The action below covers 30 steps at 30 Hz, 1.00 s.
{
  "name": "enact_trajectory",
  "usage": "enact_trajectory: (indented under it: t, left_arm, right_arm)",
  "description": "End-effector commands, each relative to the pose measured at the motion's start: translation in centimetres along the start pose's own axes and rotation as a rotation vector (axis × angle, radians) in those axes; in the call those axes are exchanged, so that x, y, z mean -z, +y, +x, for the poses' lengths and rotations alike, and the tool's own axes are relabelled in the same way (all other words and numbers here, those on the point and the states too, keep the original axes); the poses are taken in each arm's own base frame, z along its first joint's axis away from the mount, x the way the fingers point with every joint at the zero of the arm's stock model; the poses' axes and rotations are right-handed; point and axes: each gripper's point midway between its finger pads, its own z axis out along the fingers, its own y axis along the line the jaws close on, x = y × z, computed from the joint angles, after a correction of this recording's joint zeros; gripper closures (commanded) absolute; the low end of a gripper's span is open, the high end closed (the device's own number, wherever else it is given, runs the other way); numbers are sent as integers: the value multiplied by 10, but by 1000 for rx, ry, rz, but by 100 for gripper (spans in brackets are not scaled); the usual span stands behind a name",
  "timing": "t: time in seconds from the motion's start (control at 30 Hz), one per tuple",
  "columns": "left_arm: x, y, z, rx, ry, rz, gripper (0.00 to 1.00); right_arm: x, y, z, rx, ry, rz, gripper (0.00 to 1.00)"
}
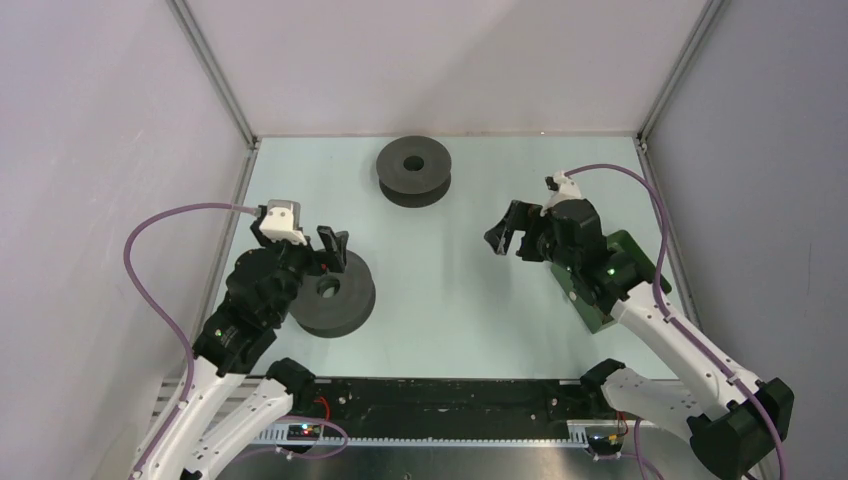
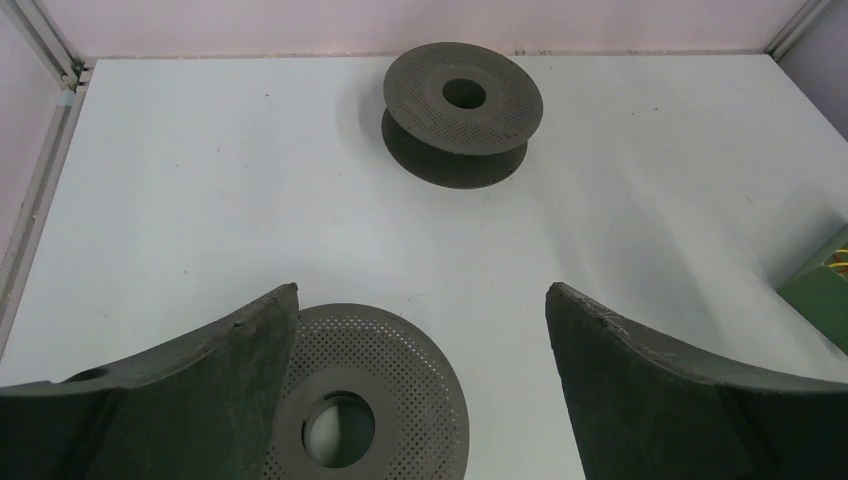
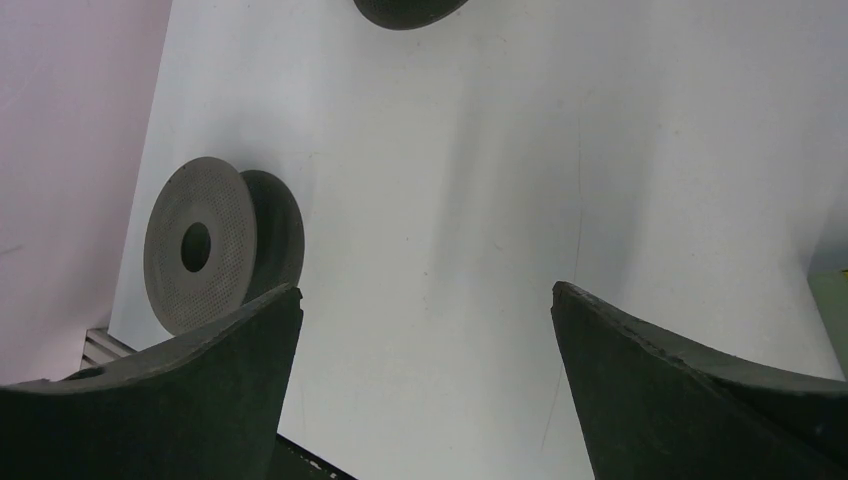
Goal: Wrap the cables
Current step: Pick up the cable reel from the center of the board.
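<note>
Purple cables show in the top external view; they run along both arms. My left gripper hangs open over the far edge of a dark grey spool lying flat at the table's left. In the left wrist view that spool lies under the left finger of the gripper, nothing between the jaws. My right gripper stands open above bare table right of centre, pointing left. In the right wrist view the gripper holds nothing, and the near spool appears beyond its left finger.
A second dark grey spool lies flat at the back centre, also in the left wrist view. A green box sits under the right arm near the right wall. Metal frame posts and walls border the table.
</note>
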Motion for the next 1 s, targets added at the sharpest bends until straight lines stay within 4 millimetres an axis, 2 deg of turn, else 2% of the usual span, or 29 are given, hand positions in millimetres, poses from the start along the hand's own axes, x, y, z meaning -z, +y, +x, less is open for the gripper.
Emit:
enact_trajectory:
  t: [0.0, 0.13, 0.33, 0.43, 0.53, 0.6, 0.63, 0.67, 0.7, 0.73, 0.77, 0.8, 0.83, 0.87, 0.97]
  left_arm:
    - [-2, 2, -1, -22, -14, -11, 5]
    - [0, 3, -4, -20, -23, -15, 5]
    - [5, 10, -12, -11, -56, -47, 6]
    - [12, 17, -19, 0, -91, -71, 7]
    - [19, 29, -25, 13, -125, -128, 8]
    - [26, 37, -30, 26, -155, -161, 8]
    - [28, 39, -30, 28, -159, -169, 8]
    - [31, 42, -32, 35, -174, -182, 8]
    - [33, 44, -33, 39, -180, -194, 8]
    - [34, 46, -34, 42, -188, -198, 8]
    - [35, 47, -34, 44, -191, -206, 8]
    - [37, 48, -35, 46, -194, -209, 8]
    - [37, 49, -35, 47, -197, -211, 8]
    - [37, 49, -35, 46, -195, -211, 8]
    - [36, 48, -34, 46, -193, -206, 8]
  right_arm:
    - [-1, 10, -9, -15, -31, -34, 0]
    - [-6, 13, -6, -20, -19, -48, 0]
    - [-25, 35, 9, 20, 7, -111, 0]
    - [-37, 57, 19, 30, 16, -169, 0]
    - [-58, 81, 31, 13, 35, -245, 6]
    - [-68, 106, 49, 8, 89, -352, 12]
    - [-79, 108, 63, 9, 127, -366, 14]
    - [-80, 126, 66, 9, 135, -449, 17]
    - [-91, 126, 79, 0, 170, -457, 18]
    - [-92, 141, 80, -25, 171, -528, 21]
    - [-105, 140, 95, -38, 206, -530, 24]
    - [-106, 153, 95, -62, 203, -595, 29]
    - [-117, 157, 102, -83, 203, -628, 32]
    - [-119, 162, 109, -83, 219, -669, 35]
    - [-142, 166, 135, -134, 274, -735, 40]
